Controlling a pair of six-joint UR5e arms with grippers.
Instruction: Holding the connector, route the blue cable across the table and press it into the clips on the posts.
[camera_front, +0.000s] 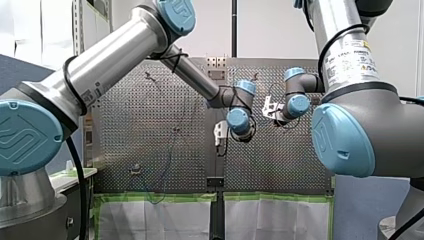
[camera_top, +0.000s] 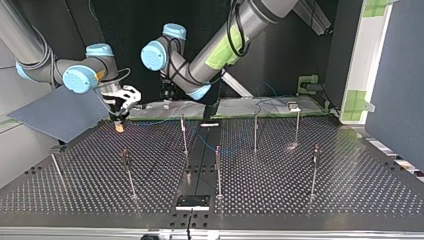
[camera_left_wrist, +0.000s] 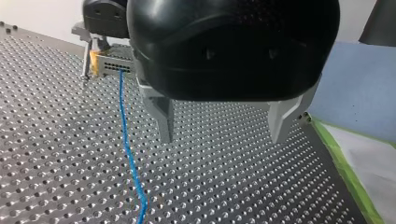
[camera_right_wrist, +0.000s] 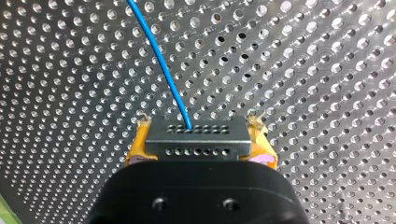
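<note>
Bench (camera_top: 350, 190) is perforated metal with thin posts (camera_top: 218, 170) standing across it, and green tape (camera_top: 356, 100) on the panel at the top view's two o'clock. Over at ten o'clock, my right end effector (camera_right_wrist: 198, 140) has its yellow pads (camera_right_wrist: 135, 147) clamped on the connector (camera_right_wrist: 196, 144) (blue cable (camera_right_wrist: 163, 70) runs out ahead over the holes). My left end effector (camera_left_wrist: 222, 123) hangs wide open and grips nothing, with the cable beside one finger.
</note>
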